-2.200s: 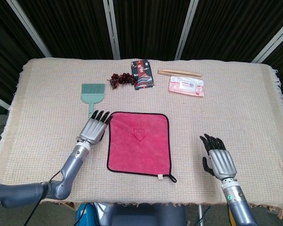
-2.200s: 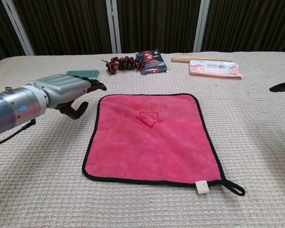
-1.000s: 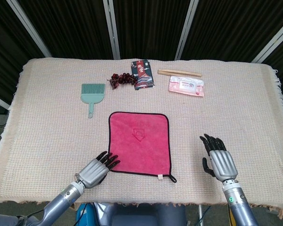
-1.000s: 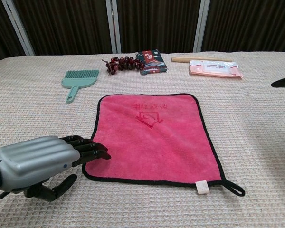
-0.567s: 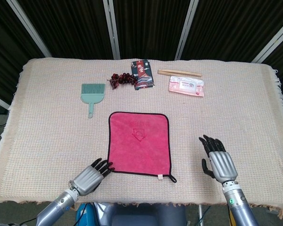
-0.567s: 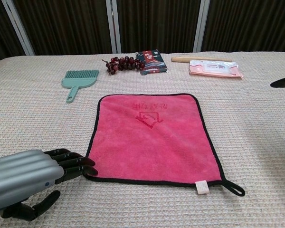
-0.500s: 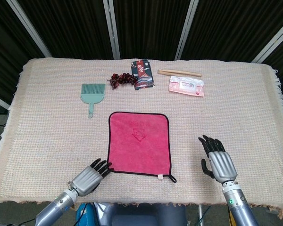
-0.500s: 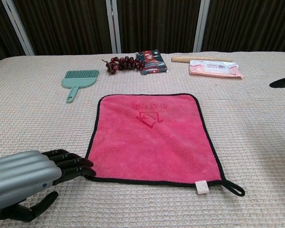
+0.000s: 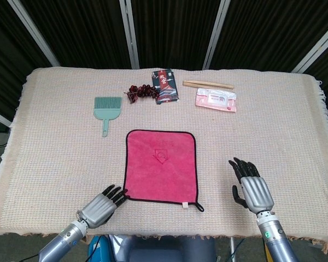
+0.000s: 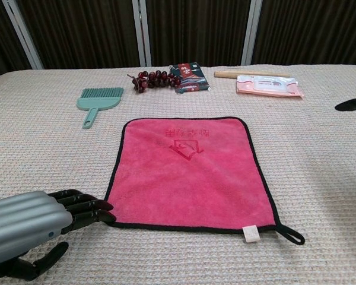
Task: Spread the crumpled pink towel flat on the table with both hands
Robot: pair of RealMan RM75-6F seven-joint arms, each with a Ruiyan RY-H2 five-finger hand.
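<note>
The pink towel (image 9: 161,167) lies flat mid-frame on the counter (image 9: 54,147). Left hand (image 9: 100,204), lower left, and right hand (image 9: 250,188), lower right, hold nothing, fingers spread.

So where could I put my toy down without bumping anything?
Bare cloth lies between the pink towel and the right hand, and left of the green brush. The far middle is crowded: grapes, packet, stick, wipes.
</note>
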